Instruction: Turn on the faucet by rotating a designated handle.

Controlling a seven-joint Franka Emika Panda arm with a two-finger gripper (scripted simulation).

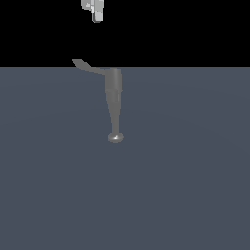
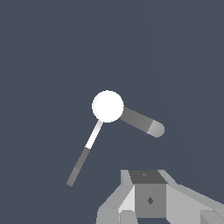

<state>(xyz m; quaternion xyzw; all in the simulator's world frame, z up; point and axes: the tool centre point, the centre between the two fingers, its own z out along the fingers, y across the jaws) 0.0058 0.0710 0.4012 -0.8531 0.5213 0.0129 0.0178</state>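
Flat slate-grey surface (image 1: 185, 195) under a black backdrop: we were at the approach step.

Our pale grey gripper (image 1: 96, 13) hung well above the thin, curved grey lever handle (image 1: 88, 67) jutting from the plain grey tapered metal faucet (image 1: 114, 100); nothing was held, though we could not tell its opening. Next, we judged, it needed descending beside the handle's flared tip to push it round.

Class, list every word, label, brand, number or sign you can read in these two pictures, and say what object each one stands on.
None: no readable text anywhere. The plain grey metallic tapered faucet, its thin flat grey lever handle and the pale grey gripper carry no lettering. One small dark diamond mark on the gripper's block in the wrist view is a shape, not text.
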